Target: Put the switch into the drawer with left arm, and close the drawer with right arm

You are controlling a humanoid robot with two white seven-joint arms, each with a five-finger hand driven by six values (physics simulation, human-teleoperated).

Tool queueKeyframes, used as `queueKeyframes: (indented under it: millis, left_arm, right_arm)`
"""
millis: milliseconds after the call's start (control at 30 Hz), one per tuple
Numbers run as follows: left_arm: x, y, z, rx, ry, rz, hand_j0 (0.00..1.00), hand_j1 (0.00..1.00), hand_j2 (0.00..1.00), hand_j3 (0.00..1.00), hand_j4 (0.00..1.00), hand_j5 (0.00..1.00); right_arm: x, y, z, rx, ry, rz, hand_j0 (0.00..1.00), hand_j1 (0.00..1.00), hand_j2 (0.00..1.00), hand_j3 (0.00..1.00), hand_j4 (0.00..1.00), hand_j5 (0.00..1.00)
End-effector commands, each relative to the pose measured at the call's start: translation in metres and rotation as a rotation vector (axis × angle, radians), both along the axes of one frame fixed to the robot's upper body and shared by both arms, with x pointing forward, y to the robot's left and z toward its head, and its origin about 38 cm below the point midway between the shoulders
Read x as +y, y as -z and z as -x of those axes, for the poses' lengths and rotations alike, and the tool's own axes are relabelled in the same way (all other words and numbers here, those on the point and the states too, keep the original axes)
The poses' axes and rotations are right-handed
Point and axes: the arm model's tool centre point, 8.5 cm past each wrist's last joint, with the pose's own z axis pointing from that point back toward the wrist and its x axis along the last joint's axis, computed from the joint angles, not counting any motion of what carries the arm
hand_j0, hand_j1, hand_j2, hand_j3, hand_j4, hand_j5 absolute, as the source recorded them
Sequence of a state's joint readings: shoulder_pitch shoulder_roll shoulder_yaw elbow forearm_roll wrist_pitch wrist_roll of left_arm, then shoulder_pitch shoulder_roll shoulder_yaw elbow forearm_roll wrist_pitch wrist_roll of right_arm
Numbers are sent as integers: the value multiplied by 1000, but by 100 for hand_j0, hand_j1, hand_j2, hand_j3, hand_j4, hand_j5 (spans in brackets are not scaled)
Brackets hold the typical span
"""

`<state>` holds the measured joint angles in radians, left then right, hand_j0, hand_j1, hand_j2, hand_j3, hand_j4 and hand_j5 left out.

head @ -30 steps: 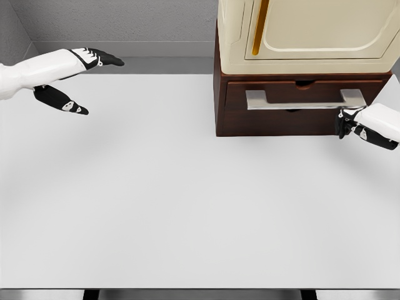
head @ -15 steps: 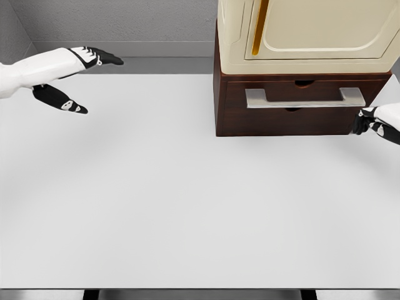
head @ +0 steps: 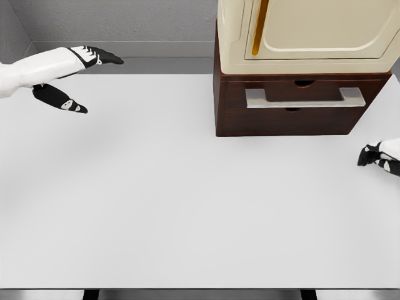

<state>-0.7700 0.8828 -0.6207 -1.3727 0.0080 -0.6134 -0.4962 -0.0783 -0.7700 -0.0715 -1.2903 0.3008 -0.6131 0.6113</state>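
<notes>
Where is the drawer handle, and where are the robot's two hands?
Drawer handle (head: 305,98): head view, middle of the silver bar.
Left hand (head: 78,80): head view, gap between thumb and spread fingers.
Right hand (head: 377,155): head view, dark knuckles at the right edge.

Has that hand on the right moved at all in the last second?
Yes. The right hand has pulled down and rightward, away from the drawer handle, toward the picture's edge.

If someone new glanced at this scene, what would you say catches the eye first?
Probably the dark wooden drawer unit at the table's far right, its drawer shut behind a pale bar handle, with a cream appliance on top. Next, the left hand, fingers spread and empty, over the far left of the white table. The right hand peeks in at the right edge.
</notes>
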Motion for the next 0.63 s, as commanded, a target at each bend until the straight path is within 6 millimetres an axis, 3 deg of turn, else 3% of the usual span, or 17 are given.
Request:
queueKeyframes:
  millis: [0, 67, 133, 233, 600]
  left_arm:
    - [0, -1, 0, 1, -2, 8, 100, 100, 100, 100, 100, 100]
    - [-1, -1, 0, 2, 0, 10, 100, 100, 100, 100, 100, 100]
    - [0, 3, -1, 9, -5, 11, 100, 100, 100, 100, 100, 100]
    - [-3, 8, 0, 22, 5, 7, 100, 100, 100, 100, 100, 100]
    - [-10, 23, 2, 61, 25, -14, 100, 100, 100, 100, 100, 100]
  right_arm:
    - [24, -15, 0, -48, -67, -66, 100, 100, 100, 100, 100, 100]
    - [57, -11, 4, -39, -166, -67, 100, 100, 100, 100, 100, 100]
    - [61, -16, 3, -53, -181, -73, 100, 100, 100, 100, 100, 100]
    - [64, -26, 4, -75, -193, -91, 100, 100, 100, 100, 100, 100]
    - [67, -23, 5, -69, -200, -95, 100, 100, 100, 100, 100, 100]
